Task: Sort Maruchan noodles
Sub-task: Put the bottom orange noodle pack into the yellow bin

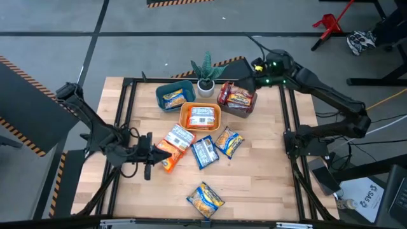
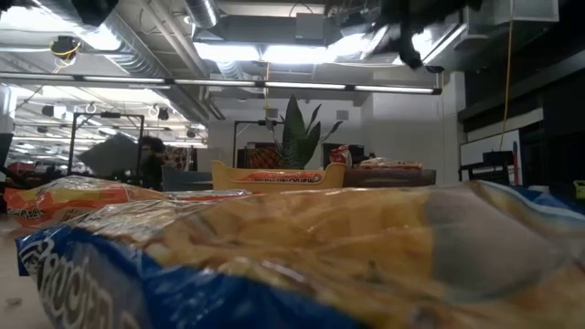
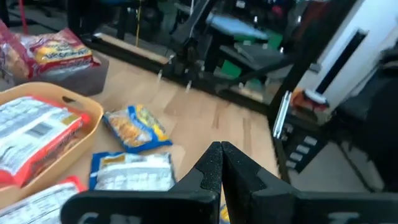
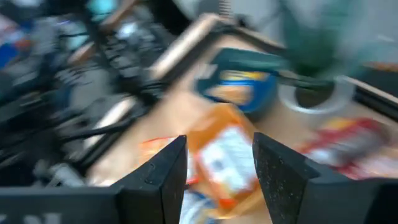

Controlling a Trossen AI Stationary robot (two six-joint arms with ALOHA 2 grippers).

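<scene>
Left gripper (image 1: 147,154): jaws pressed together with nothing between them, as the left wrist view shows the two fingers (image 3: 211,171) meeting at their tips; it is raised high over the table's left side, well clear of an orange packet (image 1: 166,155), and does not touch that packet. Right gripper (image 4: 219,163): jaws spread about halfway, nothing between them; it hangs high near the table's far right corner, above the grey bin (image 1: 240,108), looking down across the bins. Noodle packets: one yellow-and-blue in the teal bin (image 1: 159,95) at the far edge, one red-and-white in the orange bin (image 1: 186,122) at mid-table, red ones in the grey bin; unsorted on the bare wood are a white-backed packet (image 1: 179,137) lying partly over the orange one, a blue packet face down (image 1: 203,152), a yellow-and-blue one (image 1: 229,142) beside it, and another yellow-and-blue one (image 1: 205,200) alone near the front edge. Potted plant (image 1: 206,75) between the teal and grey bins at the far edge. Risks, as judged: the left jaws, being shut, would push the orange packet along the wood rather than take it, and would need to part first; the overlapping white-backed packet could be dragged or lifted along with it and land in the wrong bin; flat slick wrappers may slip from a pinch at the edge; the right arm coming down toward the far bins could clip the plant or nudge a bin out of place; both arms reaching for the central cluster could meet.
</scene>
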